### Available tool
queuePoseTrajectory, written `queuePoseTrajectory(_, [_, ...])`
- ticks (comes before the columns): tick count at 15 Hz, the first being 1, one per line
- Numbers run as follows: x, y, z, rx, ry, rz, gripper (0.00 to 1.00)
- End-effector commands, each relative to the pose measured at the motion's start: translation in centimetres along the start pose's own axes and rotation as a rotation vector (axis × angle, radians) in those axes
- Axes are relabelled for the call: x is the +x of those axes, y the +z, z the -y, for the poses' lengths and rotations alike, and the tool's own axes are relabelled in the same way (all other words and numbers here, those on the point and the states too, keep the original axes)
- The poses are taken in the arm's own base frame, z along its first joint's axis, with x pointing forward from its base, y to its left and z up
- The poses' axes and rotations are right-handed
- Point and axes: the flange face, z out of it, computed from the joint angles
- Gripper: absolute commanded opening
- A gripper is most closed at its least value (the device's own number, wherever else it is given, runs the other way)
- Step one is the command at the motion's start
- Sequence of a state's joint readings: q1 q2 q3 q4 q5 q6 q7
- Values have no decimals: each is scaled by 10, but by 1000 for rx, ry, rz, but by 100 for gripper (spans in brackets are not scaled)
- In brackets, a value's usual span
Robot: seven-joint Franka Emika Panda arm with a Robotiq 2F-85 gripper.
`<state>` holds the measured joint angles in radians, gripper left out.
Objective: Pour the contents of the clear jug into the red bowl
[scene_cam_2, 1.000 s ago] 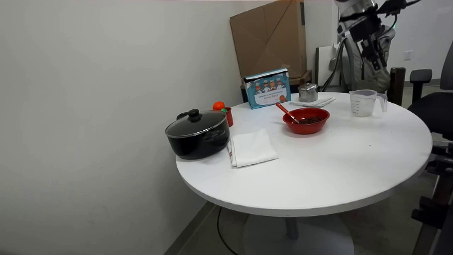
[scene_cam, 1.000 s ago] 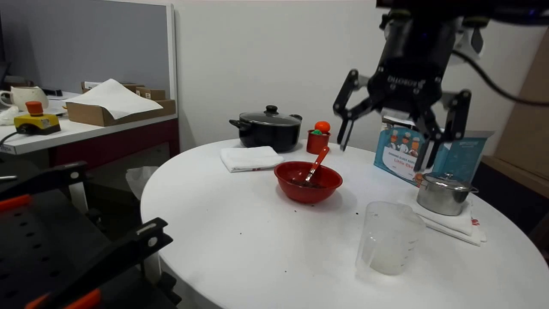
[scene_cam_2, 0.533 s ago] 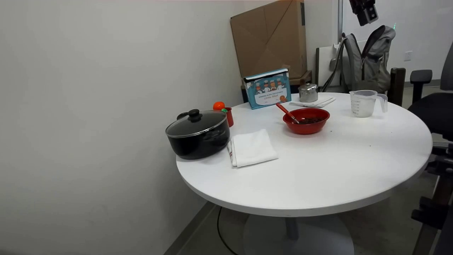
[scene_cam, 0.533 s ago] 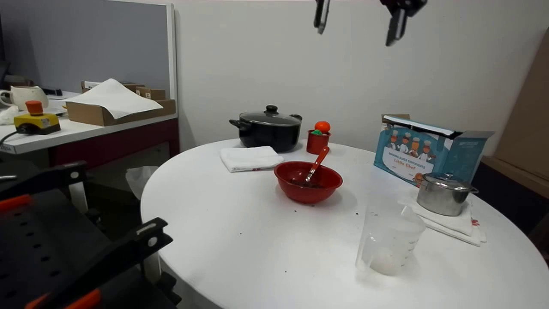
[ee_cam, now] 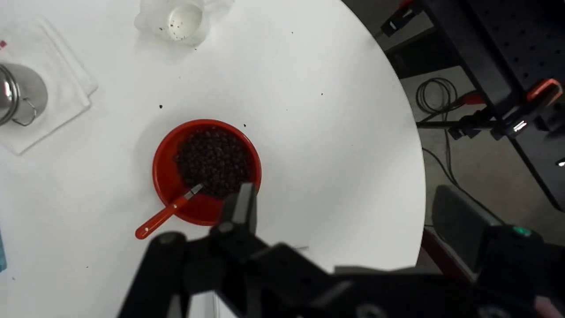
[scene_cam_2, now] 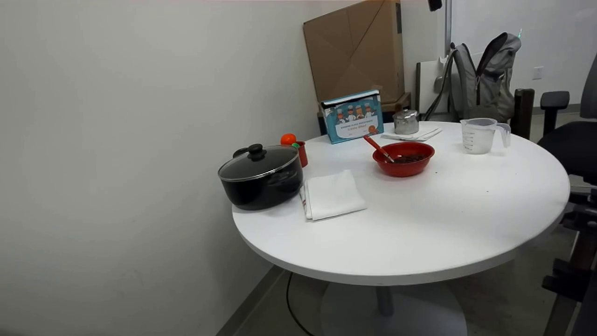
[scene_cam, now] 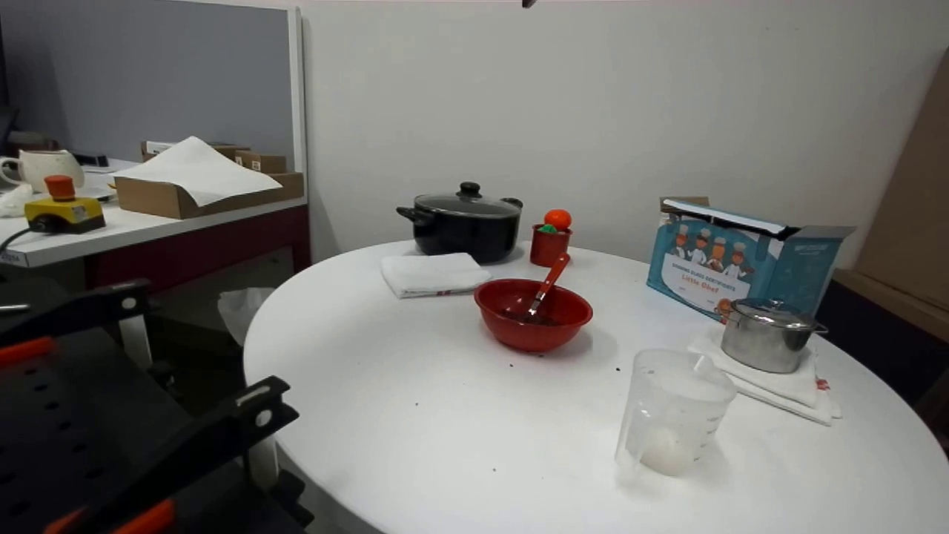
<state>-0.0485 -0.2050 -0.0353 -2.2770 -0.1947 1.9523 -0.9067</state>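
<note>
"Jug [scene_cam: 683, 419]: where?"
"Upright on your table [scene_cam: 400, 356], apart from the bowl [scene_cam: 532, 338], open room between them."
"And the hand [ee_cam: 346, 207]?"
"You have it spread wide. Your bowl sits well in from the table's edge."

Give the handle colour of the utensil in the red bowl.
Orange-red with small pale dots; the handle shows best in the wrist view.
</note>
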Motion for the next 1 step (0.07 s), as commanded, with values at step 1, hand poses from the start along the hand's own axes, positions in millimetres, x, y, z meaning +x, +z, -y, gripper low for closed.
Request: queuePoseTrajectory(1, [-1, 0, 0, 1, -1, 0, 100])
